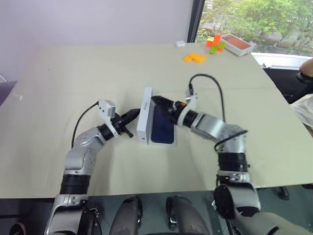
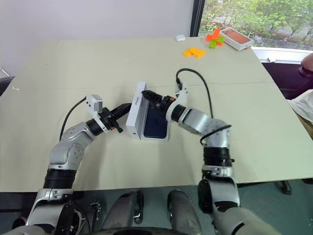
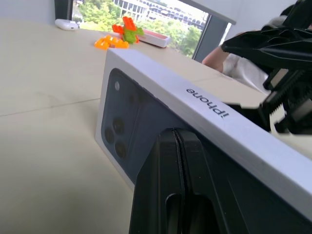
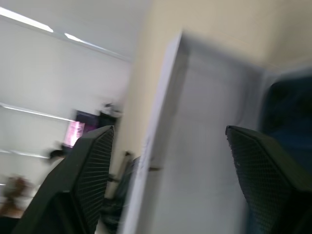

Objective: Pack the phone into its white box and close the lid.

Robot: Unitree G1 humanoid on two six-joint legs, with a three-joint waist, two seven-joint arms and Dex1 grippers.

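The lid (image 2: 135, 117) is propped on edge beside the phone (image 2: 155, 124). The clenched left end effector (image 2: 119, 111) presses its outer face; the right end effector (image 2: 149, 98) is released. Closing remains.

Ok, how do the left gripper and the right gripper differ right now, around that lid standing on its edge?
The left gripper has its fingers shut together; the right gripper has its fingers wide open. The left gripper points at the printed outer face of the lid; the right gripper comes from the opposite side, its fingers straddling the lid's upper edge. Shared: both meet at the lid, and neither clamps it.
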